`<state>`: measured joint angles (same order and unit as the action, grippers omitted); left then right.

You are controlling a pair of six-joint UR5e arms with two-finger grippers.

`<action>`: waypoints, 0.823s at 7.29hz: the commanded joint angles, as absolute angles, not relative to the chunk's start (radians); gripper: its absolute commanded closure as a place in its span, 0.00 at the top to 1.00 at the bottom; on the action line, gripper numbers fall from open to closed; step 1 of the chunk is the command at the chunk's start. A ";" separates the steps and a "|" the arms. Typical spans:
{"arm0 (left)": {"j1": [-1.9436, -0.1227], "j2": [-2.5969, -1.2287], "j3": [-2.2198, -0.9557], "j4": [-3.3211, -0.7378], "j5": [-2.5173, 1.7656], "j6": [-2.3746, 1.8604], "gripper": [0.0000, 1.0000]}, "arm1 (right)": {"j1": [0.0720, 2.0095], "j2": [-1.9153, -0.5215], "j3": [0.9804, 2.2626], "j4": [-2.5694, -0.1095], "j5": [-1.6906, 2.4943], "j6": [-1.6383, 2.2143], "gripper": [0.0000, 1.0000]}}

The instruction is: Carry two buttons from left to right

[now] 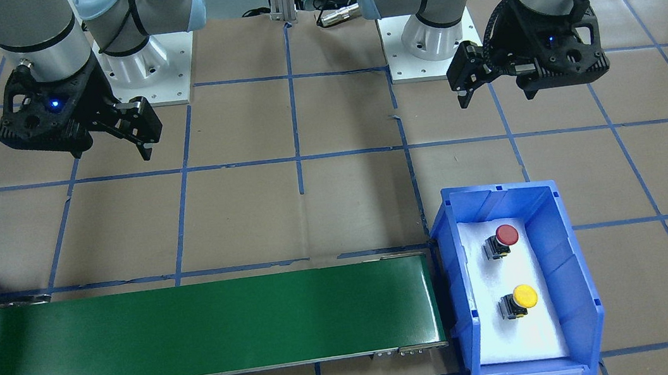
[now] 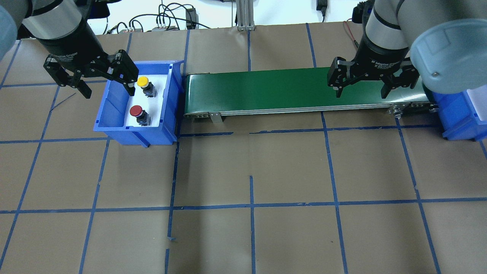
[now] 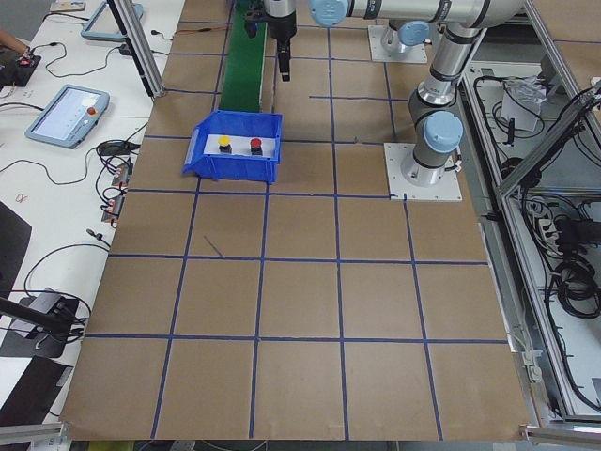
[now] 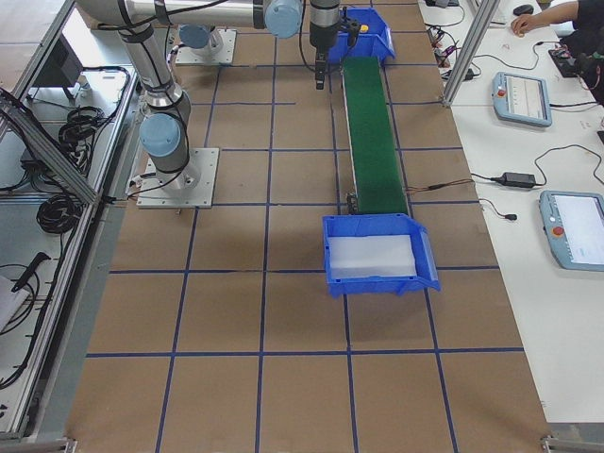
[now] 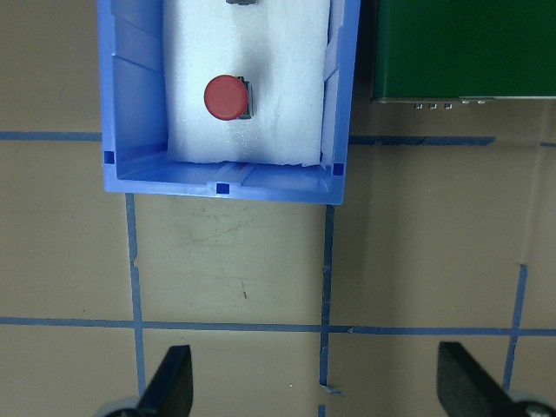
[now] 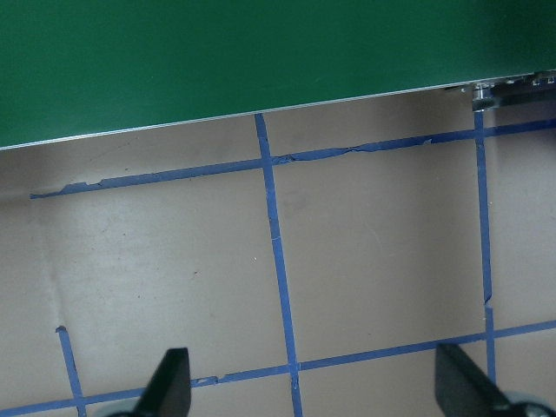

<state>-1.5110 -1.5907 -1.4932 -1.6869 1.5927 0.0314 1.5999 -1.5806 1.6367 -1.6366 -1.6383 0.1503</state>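
Two buttons stand on white foam in a blue bin (image 2: 114, 127) on my left. The red button (image 2: 136, 111) (image 1: 507, 235) (image 5: 226, 96) is nearer my base. The yellow button (image 2: 143, 81) (image 1: 524, 296) is farther out. My left gripper (image 2: 109, 91) (image 1: 496, 94) (image 5: 317, 391) hangs open and empty, high up and to the robot side of the bin, touching nothing. My right gripper (image 2: 361, 93) (image 1: 110, 151) (image 6: 313, 391) is open and empty too, raised near the green conveyor's near edge at its right end.
A green conveyor belt (image 2: 285, 89) runs from the left bin to a second blue bin (image 2: 460, 114) (image 4: 377, 260) lined with white foam. Brown paper with blue tape lines covers the table. Pendants, cables and a person's hand (image 4: 538, 19) lie beyond the table's far side.
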 commanded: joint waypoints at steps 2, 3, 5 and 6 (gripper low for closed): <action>-1.509 -1.601 -1.479 -1.663 1.597 0.012 1.00 | 1.600 -1.580 1.637 -1.637 -1.638 0.150 1.00; -1.509 -1.601 -1.477 -1.660 1.592 0.011 1.00 | 1.600 -1.582 1.637 -1.635 -1.638 0.150 1.00; -1.506 -1.601 -1.488 -1.660 1.603 0.014 1.00 | 1.600 -1.582 1.637 -1.637 -1.638 0.150 1.00; -1.508 -1.605 -1.499 -1.658 1.592 0.012 1.00 | 1.600 -1.582 1.637 -1.635 -1.638 0.150 1.00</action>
<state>-1.5076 -1.6023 -1.4873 -1.6600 1.5980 0.0128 1.5999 -1.5814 1.6368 -1.6358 -1.6383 0.1503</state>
